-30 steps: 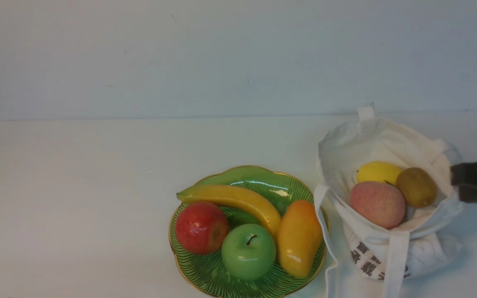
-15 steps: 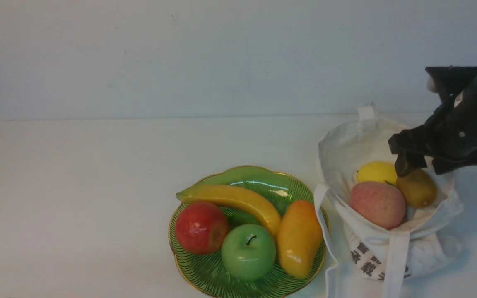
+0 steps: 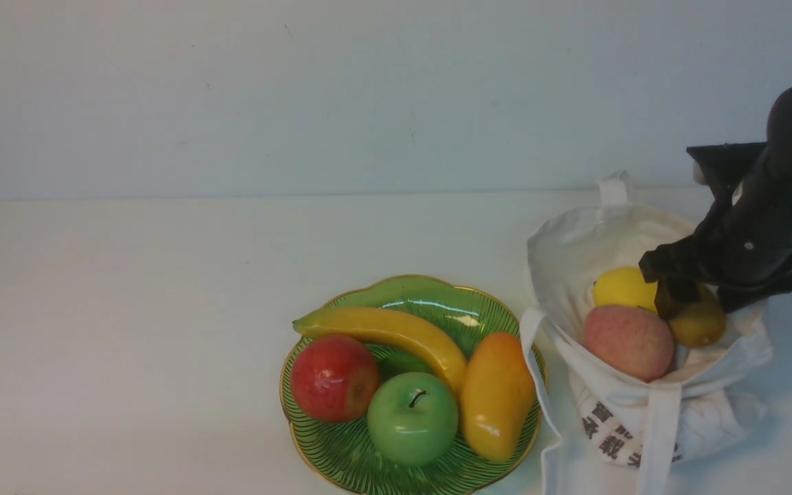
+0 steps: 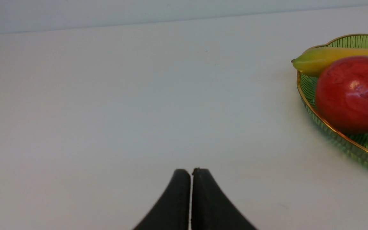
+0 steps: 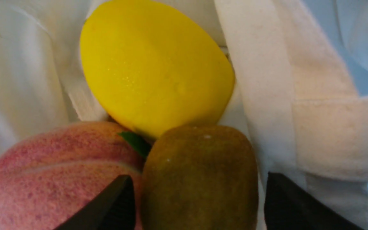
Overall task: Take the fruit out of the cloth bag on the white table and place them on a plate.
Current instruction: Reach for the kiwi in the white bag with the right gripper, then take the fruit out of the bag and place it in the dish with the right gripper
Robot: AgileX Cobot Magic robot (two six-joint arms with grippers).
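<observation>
The cloth bag (image 3: 575, 240) sits open on the white table (image 3: 162, 309) at the right. Inside it lie a yellow lemon (image 3: 621, 289), a pinkish peach (image 3: 626, 342) and a brown kiwi (image 3: 702, 326). My right gripper (image 3: 702, 299) reaches down into the bag's mouth, open, with one finger on each side of the kiwi (image 5: 200, 179); a thin gap shows at one finger. The lemon (image 5: 152, 67) and peach (image 5: 49, 172) lie just beyond. The green plate (image 3: 437, 295) stands left of the bag. My left gripper (image 4: 190, 171) is shut and empty over bare table.
The plate holds a banana (image 3: 382, 333), a red apple (image 3: 334, 378), a green apple (image 3: 413, 418) and an orange mango (image 3: 497, 395). A bag strap (image 3: 657, 440) hangs toward the table's front edge, another lies beside the plate's right rim.
My right arm came in from the right edge, swung over the bag and lowered into it. Its jaws opened and now straddle the kiwi. The left gripper was already shut and has not moved.
</observation>
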